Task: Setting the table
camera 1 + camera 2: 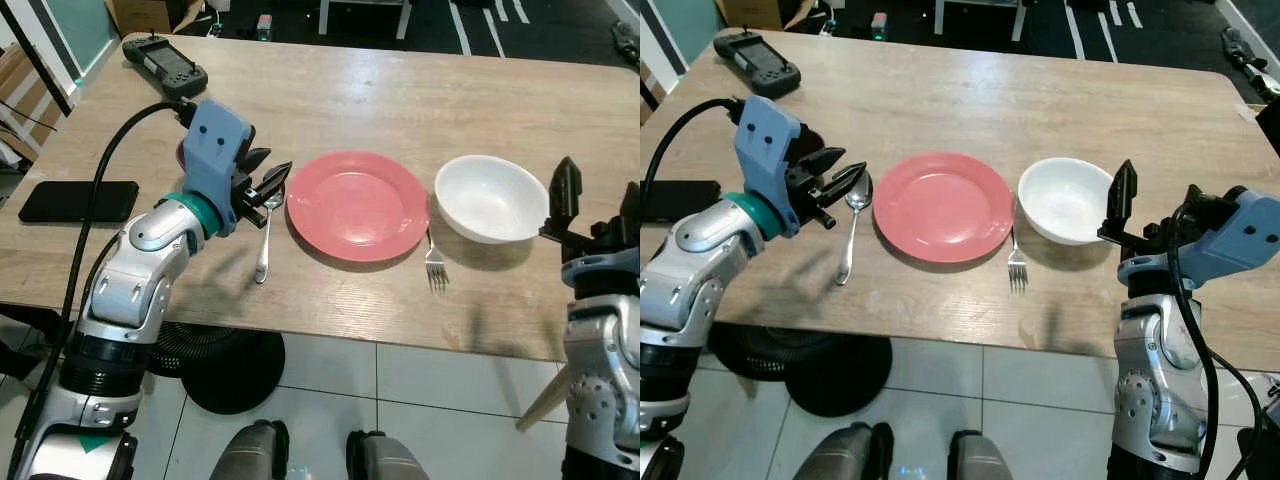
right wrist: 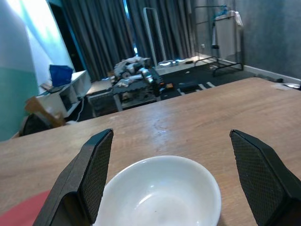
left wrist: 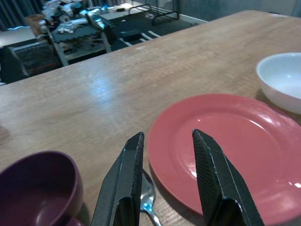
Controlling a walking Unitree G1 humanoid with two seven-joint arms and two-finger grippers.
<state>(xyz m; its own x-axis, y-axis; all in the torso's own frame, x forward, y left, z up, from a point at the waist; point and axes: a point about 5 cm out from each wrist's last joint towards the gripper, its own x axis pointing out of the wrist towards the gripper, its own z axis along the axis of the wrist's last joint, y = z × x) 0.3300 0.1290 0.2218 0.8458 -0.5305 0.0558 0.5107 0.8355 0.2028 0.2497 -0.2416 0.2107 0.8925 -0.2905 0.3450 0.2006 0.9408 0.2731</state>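
Left wrist view: left pincer (image 3: 164, 141) spread, empty, above silver metal spoon (image 1: 266, 237) beside round red plate (image 1: 358, 204). Risk: descending fingers could nudge the spoon askew on wooden bench (image 1: 400, 100).

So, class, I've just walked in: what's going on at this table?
A robot is setting a wooden table. A red plate lies in the middle, with a spoon on its left and a fork on its right, beside a white bowl. The left gripper hovers open just above the spoon's bowl, holding nothing. The right gripper waits wide open near the white bowl. A purple cup sits behind the left gripper.
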